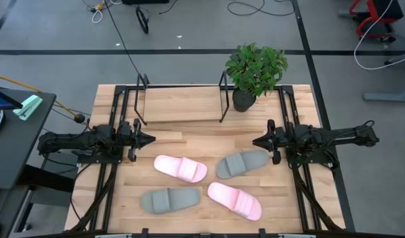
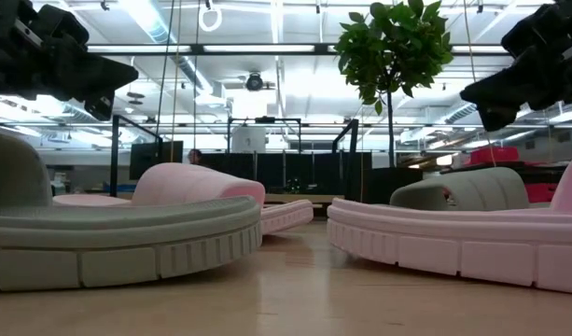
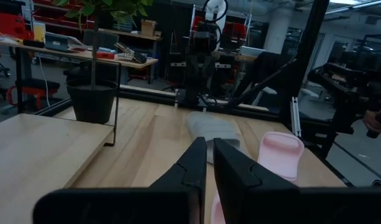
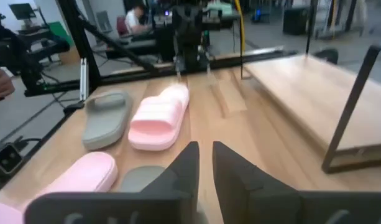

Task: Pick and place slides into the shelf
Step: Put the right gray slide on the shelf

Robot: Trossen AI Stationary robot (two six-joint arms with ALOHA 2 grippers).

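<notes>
Table (image 1: 189,142) carries everything; shelf (image 1: 182,104) stands empty at the far edge, its wooden board bare between black end frames, potted plant (image 1: 255,71) just beside its right frame. All four slides lie loose on the near half, none placed: pink slide (image 1: 180,168) left of centre, grey slide (image 1: 242,164) to its right, second grey slide (image 1: 170,199) nearest the front-left, second pink slide (image 1: 234,200) front-right. The inner pair look close at the toes, but not touching; bare wood shows between them from above. Left gripper (image 1: 149,139) hovers at mid-table on the left, jaws nearly together, holding nothing. Right gripper (image 1: 257,141) hovers opposite, well above the table near the grey slide's far end, jaws narrowly parted with a thin gap showing in its wrist view, empty too. Risks, largest first: carrying a slide to the right end of the shelf could knock the plant, which crowds that frame. Next, the thin end frames could snag a soft sole coming in low and tip it off the board. Next, both arms reaching the clustered middle pair together could collide. Smaller: jaws this narrow would need widening or they will push a strap instead of straddling it; a soft ribbed strap may fold and slip out mid-carry.
</notes>
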